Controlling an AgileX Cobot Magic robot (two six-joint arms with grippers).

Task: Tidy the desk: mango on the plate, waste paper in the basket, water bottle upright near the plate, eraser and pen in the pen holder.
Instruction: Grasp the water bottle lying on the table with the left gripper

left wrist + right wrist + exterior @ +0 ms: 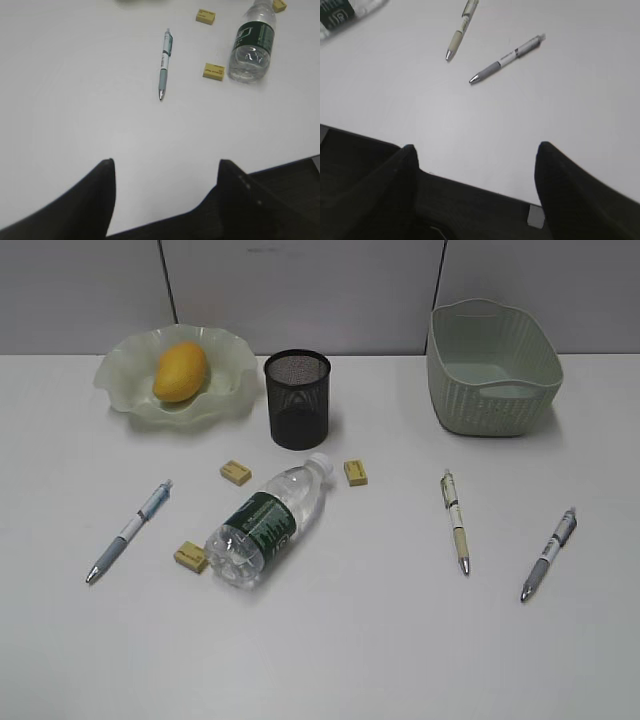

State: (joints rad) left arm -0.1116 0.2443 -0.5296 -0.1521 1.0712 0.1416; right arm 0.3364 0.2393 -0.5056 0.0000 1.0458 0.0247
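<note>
The mango [180, 371] lies on the wavy green plate [125, 380] at the back left. The black mesh pen holder [297, 398] stands beside the plate. The water bottle [268, 522] lies on its side mid-desk, also in the left wrist view [252, 47]. Three yellow erasers [236, 472] [356, 472] [190, 557] lie around it. Three pens lie on the desk: one left [130, 530], two right [455, 520] [549, 552]. The basket [490, 365] stands back right. No waste paper shows. My left gripper [165, 162] and right gripper [475, 147] are open and empty over the desk's front edge.
The desk [330, 650] is white, with a grey partition wall behind it. Its near edge shows in both wrist views, with dark space below. Neither arm shows in the exterior view.
</note>
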